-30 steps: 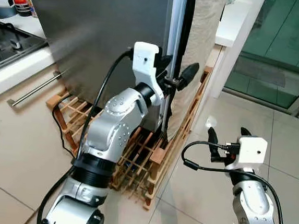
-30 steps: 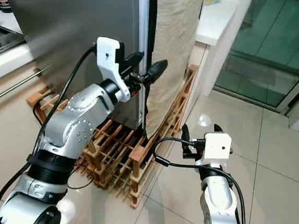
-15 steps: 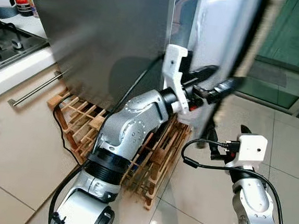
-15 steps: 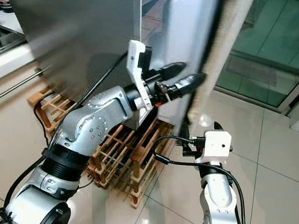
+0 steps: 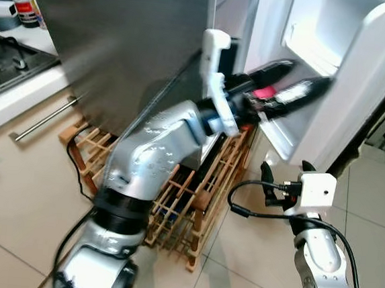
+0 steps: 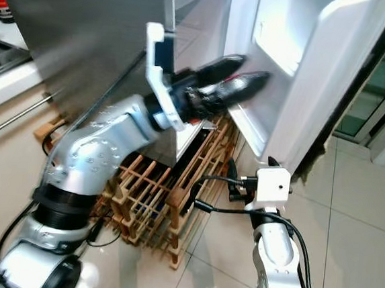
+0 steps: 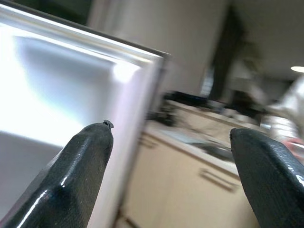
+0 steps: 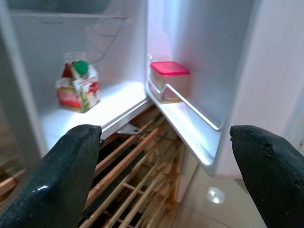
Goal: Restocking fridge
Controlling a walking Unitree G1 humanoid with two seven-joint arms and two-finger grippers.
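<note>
The steel fridge [image 5: 127,44] stands with its door [image 5: 367,72] swung wide to the right, white inner side showing. My left gripper [image 5: 297,84] reaches across the gap toward the door's inner face, blurred, fingers [image 7: 80,166] apart with nothing between them. My right gripper [image 5: 286,170] hovers low in front of the opening, open and empty. In the right wrist view a juice carton [image 8: 77,88] stands on the bottom shelf and a clear box with a pink lid [image 8: 169,78] sits in the door's lower rack.
A wooden wine rack [image 5: 188,197] lies on the tiled floor under and in front of the fridge. A counter with a stove [image 5: 3,67], a dark bottle [image 5: 22,4] and a drawer handle [image 5: 46,118] runs along the left. Open floor lies to the right.
The fridge door went from nearly closed to wide open, swinging right. My left gripper moved with it, rightward across the opening. The right arm stayed about where it was.
</note>
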